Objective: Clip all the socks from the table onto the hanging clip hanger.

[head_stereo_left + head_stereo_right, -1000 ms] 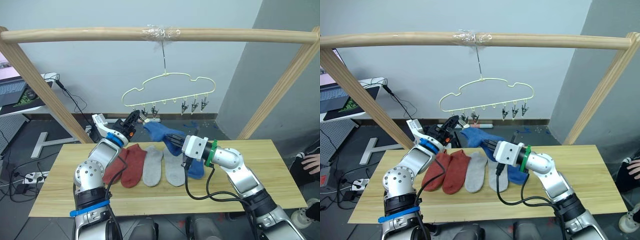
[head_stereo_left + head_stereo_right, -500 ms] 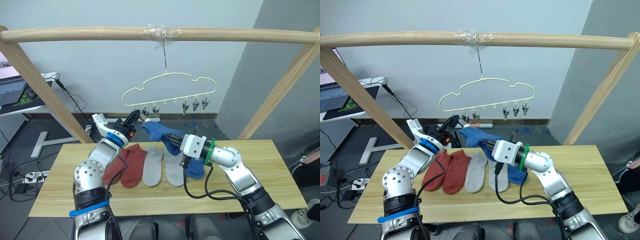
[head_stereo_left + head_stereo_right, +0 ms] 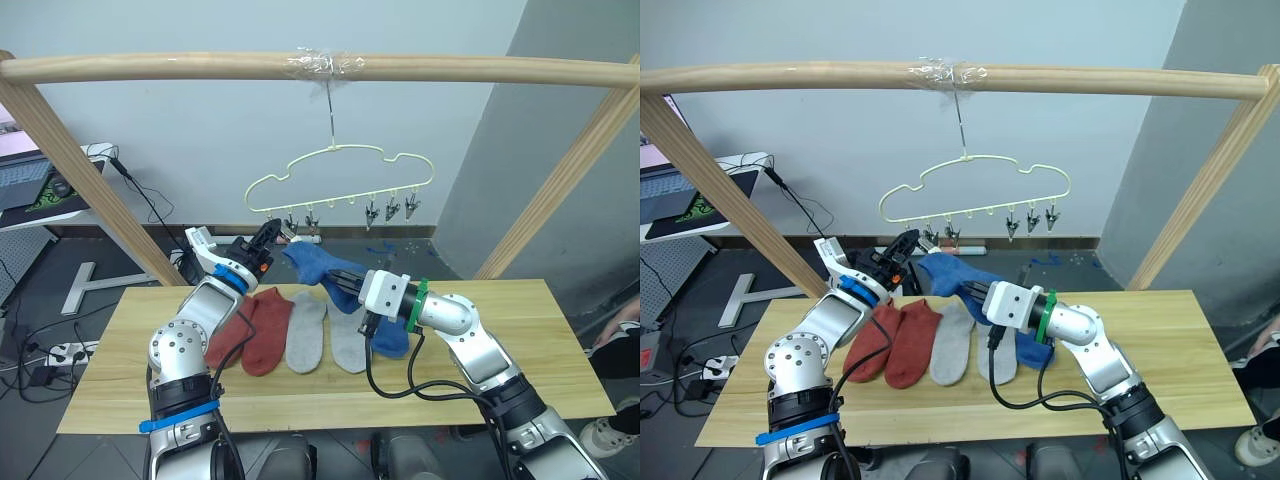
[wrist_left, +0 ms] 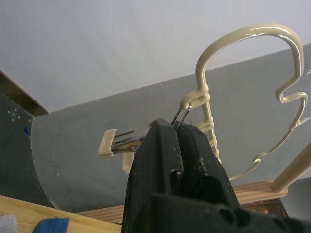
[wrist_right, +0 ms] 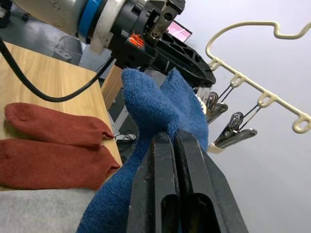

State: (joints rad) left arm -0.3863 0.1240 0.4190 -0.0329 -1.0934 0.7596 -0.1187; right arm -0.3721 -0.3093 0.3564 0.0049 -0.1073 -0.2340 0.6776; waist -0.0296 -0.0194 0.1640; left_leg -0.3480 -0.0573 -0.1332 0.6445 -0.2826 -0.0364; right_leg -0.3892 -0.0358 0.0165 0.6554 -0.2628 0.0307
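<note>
1. Right gripper (image 5: 176,138), jaws clamped on a blue sock (image 3: 312,262), holds it up beneath the hanger (image 3: 340,172), above the counter's (image 3: 520,340) far edge.
2. Left gripper (image 3: 276,231), jaws together on a clip (image 4: 181,116).
3. Next, I judge: with that clip already squeezed open, feed the sock's edge in.

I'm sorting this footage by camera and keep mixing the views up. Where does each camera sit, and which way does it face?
Left and right eye views: on the head, looking forward and down at the table, socks and clip hanger; both arms show.
Left wrist view: on the left wrist, looking up along the left claw at a clip of the hanger against the wall.
Right wrist view: on the right wrist, looking along the right claw, shut on the blue sock; the left claw shows beyond.
Shared: both wrist views show the hanger's wavy wire and clips.
</note>
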